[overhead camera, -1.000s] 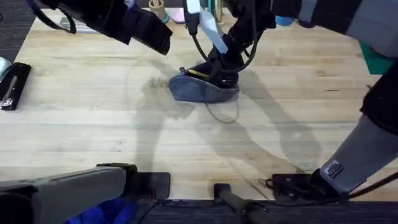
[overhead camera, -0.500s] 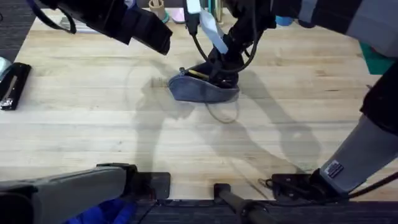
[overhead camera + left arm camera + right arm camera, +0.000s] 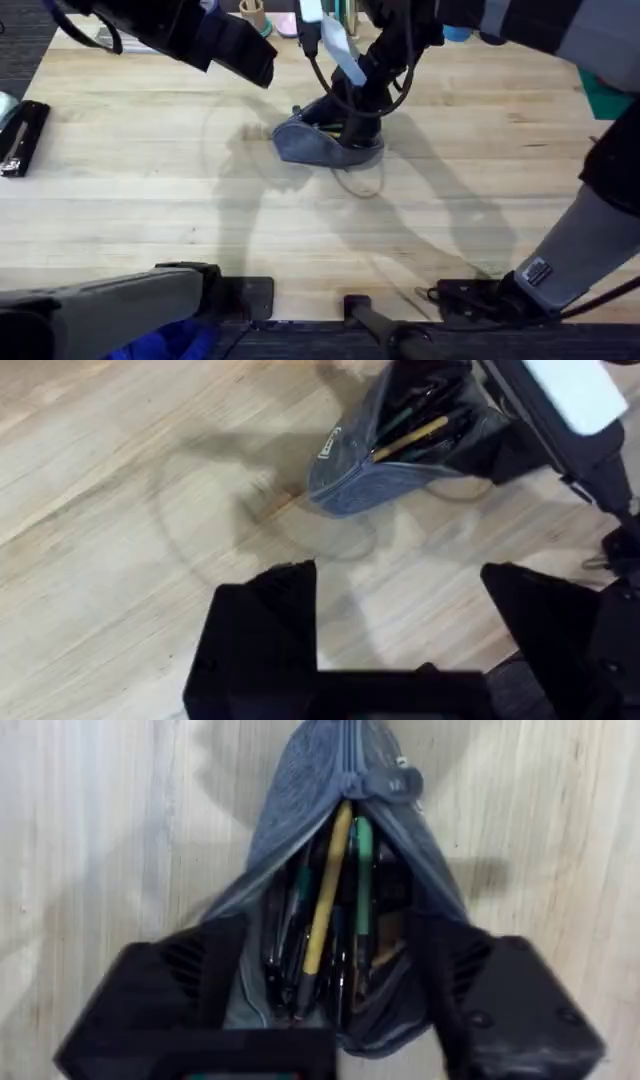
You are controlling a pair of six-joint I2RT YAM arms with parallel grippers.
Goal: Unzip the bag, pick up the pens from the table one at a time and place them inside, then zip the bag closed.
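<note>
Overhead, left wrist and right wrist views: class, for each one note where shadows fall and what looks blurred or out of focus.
Overhead: both arms cast soft shadows across the table around the bag; the left arm near the camera is dark and blurred. Left wrist: the left hand is a blurred black shape. Right wrist: the yellow pen is fairly sharp, the right hand is soft.

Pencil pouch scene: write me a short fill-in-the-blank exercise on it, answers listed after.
1. The bag lies on the table with its zipper ____.
2. Among the pens inside, the longest one in plain sight is ____.
3. The right gripper is at the bag's ____ end, its fingers on either side of the opening.
4. The left gripper hangs above the table with its fingers ____.

Missing words: open; yellow; open; open
</note>
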